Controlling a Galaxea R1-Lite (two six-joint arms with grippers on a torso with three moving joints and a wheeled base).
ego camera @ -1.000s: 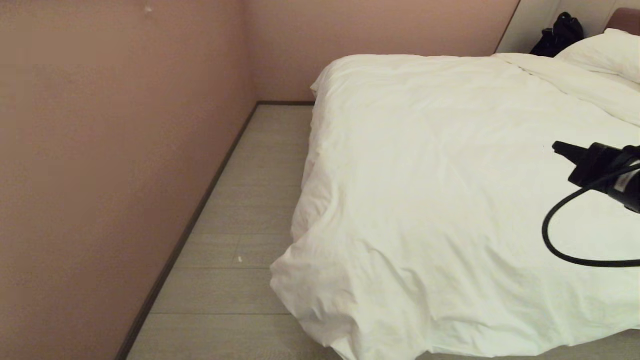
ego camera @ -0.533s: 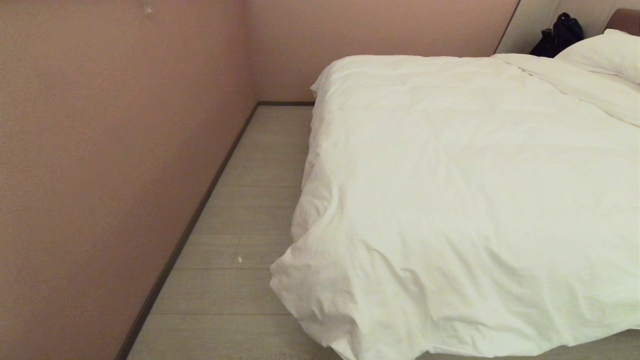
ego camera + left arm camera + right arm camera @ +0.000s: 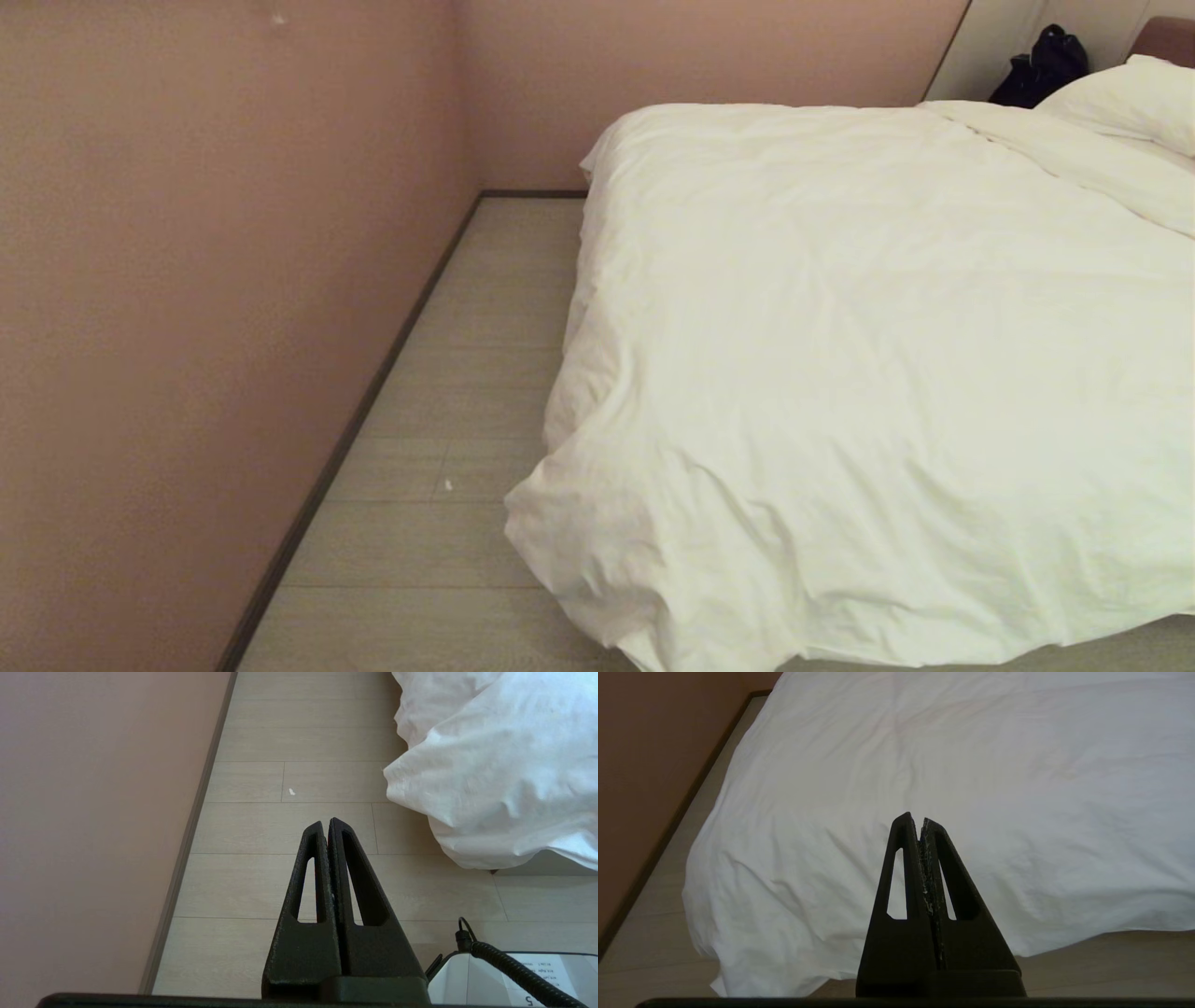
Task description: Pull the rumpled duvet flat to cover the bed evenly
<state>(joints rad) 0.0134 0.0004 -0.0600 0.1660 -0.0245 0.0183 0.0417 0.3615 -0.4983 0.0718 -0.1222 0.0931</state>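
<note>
Left wrist view puts my left gripper (image 3: 328, 823) nearest, its fingers pressed together and holding nothing, hanging over the floor (image 3: 289, 826) beside the wall (image 3: 93, 812); a white speck (image 3: 292, 792) lies on the boards just past the tips; the near corner of the duvet (image 3: 495, 779) droops off the bed toward the floor, apart from that gripper; a black cable (image 3: 514, 970) and a white labelled part sit at the close edge of that view; right wrist view shows my right gripper (image 3: 915, 820), fingers also pressed together and empty, held in the air before the near edge of the duvet (image 3: 952, 774), not touching it; the cloth there hangs over the bed's near edge and bunches into creases at the near left corner; head view shows neither of my arms; the duvet (image 3: 868, 373) spreads over the bed from its near edge back toward the head, covering the left side and spilling over the left edge, with shallow wrinkles across the top and heavier folds at the near left corner; at the far right corner a pillow (image 3: 1134, 98) lies on the bed with a strip of headboard (image 3: 1172, 33) behind it; a black bag (image 3: 1041, 65) sits beyond the far edge, against the pale wall panel.
</note>
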